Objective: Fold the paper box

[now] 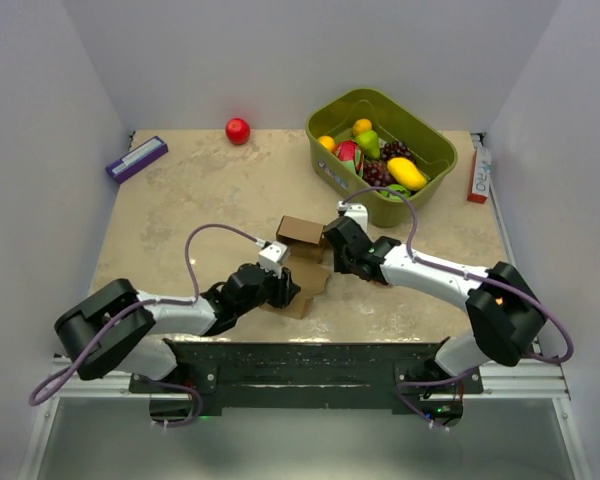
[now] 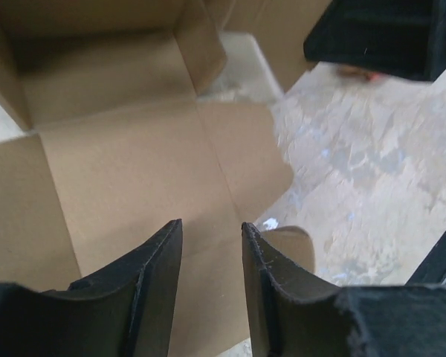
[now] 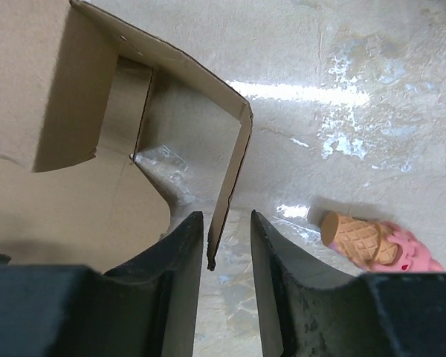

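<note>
The paper box (image 1: 302, 232) is plain brown cardboard, partly folded, in the middle of the table with some walls raised and other flaps lying flat. My left gripper (image 1: 283, 287) hovers over its near flat panel (image 2: 134, 163); the jaws (image 2: 212, 227) stand slightly apart with nothing between them. My right gripper (image 1: 332, 250) is at the box's right side. In the right wrist view its jaws (image 3: 227, 216) straddle the edge of an upright flap (image 3: 234, 160). The flap lies close to the left finger, with a gap to the right one.
A green bin (image 1: 435, 160) of toy fruit stands at the back right, just behind the right arm. A red ball (image 1: 238, 130) and a purple-and-white flat box (image 1: 136, 158) lie at the back left. A red-and-white slim box (image 1: 478, 172) is at the right wall. A toy ice-cream cone (image 3: 372, 242) lies beside the right gripper.
</note>
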